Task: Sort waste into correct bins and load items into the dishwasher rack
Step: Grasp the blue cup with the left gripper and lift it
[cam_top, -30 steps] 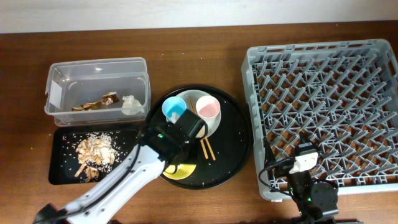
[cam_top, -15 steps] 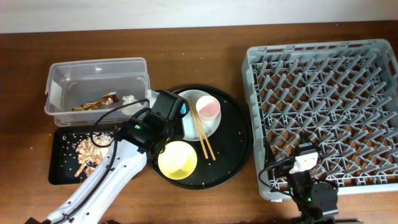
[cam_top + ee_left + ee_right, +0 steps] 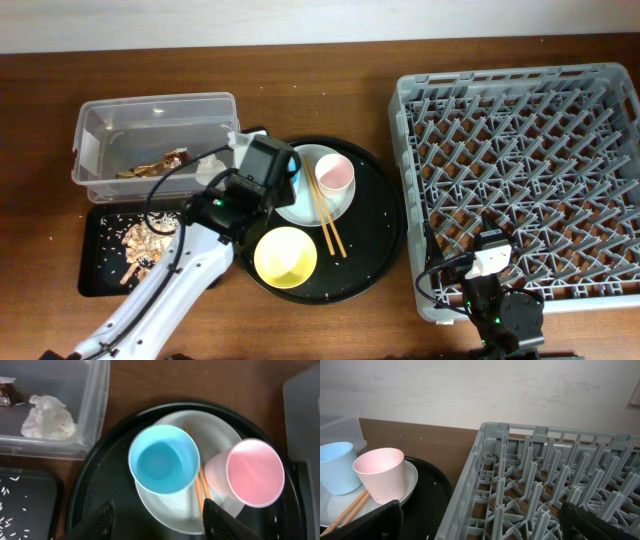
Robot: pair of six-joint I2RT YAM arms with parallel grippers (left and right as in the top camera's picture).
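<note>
Currently left gripper (image 3: 159,510) spread, seemingly empty, above light blue cup (image 3: 164,460).

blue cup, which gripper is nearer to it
Left. The left gripper hovers open just above the blue cup; the right gripper is far off, at the near edge of the rack.

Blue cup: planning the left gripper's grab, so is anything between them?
Nothing visible. The left gripper hangs open directly above the blue cup; chopsticks and the pink cup crowd one side.

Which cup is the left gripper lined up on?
The light blue cup, centred ahead of the left gripper; the pink cup sits off to one side.
</note>
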